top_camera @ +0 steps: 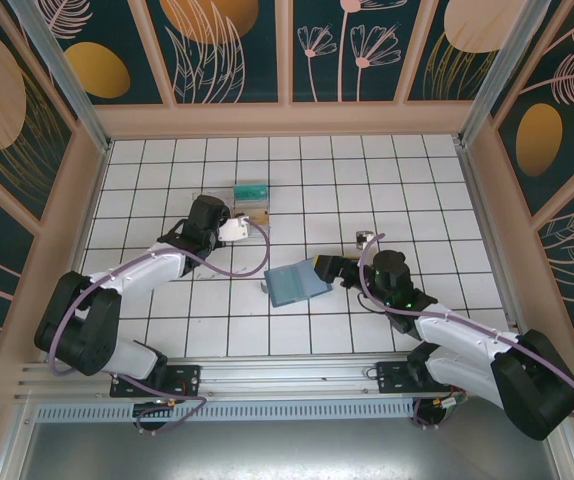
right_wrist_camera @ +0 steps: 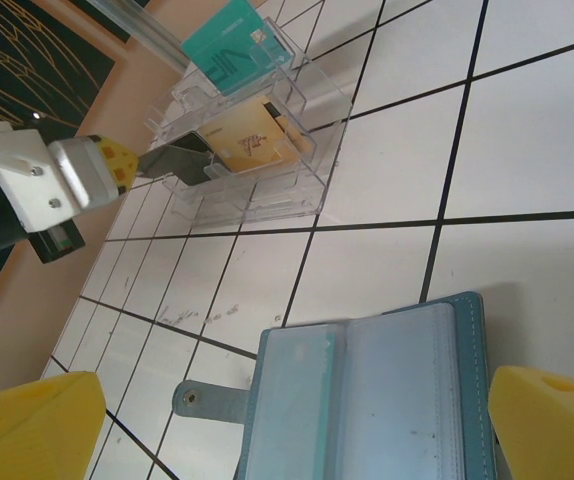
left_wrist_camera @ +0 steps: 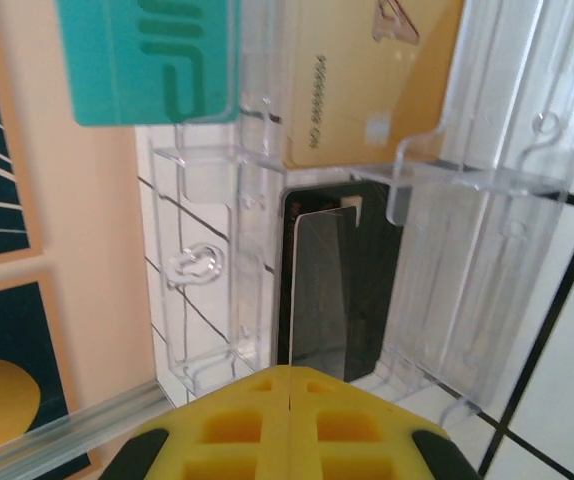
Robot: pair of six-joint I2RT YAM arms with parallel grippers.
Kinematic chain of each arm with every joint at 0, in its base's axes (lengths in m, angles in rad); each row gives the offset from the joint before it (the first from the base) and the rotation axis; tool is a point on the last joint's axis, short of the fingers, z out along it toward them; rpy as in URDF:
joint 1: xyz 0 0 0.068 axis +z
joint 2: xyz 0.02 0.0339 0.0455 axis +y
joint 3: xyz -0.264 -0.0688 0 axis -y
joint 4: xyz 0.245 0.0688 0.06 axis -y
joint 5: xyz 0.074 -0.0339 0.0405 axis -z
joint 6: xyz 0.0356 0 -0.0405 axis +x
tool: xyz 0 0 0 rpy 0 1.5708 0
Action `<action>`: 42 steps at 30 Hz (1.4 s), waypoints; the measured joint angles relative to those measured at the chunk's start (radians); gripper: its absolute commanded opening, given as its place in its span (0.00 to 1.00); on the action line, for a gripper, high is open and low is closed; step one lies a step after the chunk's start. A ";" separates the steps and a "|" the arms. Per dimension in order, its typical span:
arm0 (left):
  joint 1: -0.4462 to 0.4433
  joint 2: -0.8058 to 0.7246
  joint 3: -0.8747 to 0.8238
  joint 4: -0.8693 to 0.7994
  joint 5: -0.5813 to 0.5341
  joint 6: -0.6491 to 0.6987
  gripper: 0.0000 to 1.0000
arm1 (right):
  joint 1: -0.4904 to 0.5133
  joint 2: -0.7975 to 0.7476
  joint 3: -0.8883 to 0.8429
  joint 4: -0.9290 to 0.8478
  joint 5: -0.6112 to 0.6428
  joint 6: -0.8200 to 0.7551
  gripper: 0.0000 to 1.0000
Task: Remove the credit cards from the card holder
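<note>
Pressed together at the bottom of its wrist view, the left gripper (left_wrist_camera: 289, 428) pinched the near edge of the black card (left_wrist_camera: 372, 280). That card stood in a slot of the clear box (left_wrist_camera: 207, 270), its long axis running away from the jaws. We saw the teal card (left_wrist_camera: 147, 60) and the orange-tan card (left_wrist_camera: 367, 80) in the farther slots, both cut off by the frame's top. The box sat left of centre, toward the tiled surface's (top_camera: 437, 200) far edge. Near the surface's middle the card holder (top_camera: 297, 283) lay open flat, long axis skewed left to right, strap tab toward the left edge. The right gripper (right_wrist_camera: 287, 425) was spread wide above its right edge. We could not make out what its cloudy sleeves held.
</note>
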 measured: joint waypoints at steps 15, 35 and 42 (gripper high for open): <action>0.009 -0.007 -0.043 0.092 0.098 -0.006 0.00 | 0.000 0.008 0.000 0.000 0.000 0.000 0.99; 0.058 -0.007 -0.079 0.118 0.108 0.031 0.00 | 0.000 0.009 0.000 0.000 0.000 0.000 0.99; 0.059 -0.013 -0.079 0.114 0.107 0.046 0.00 | 0.000 0.020 0.002 0.000 0.000 0.000 0.99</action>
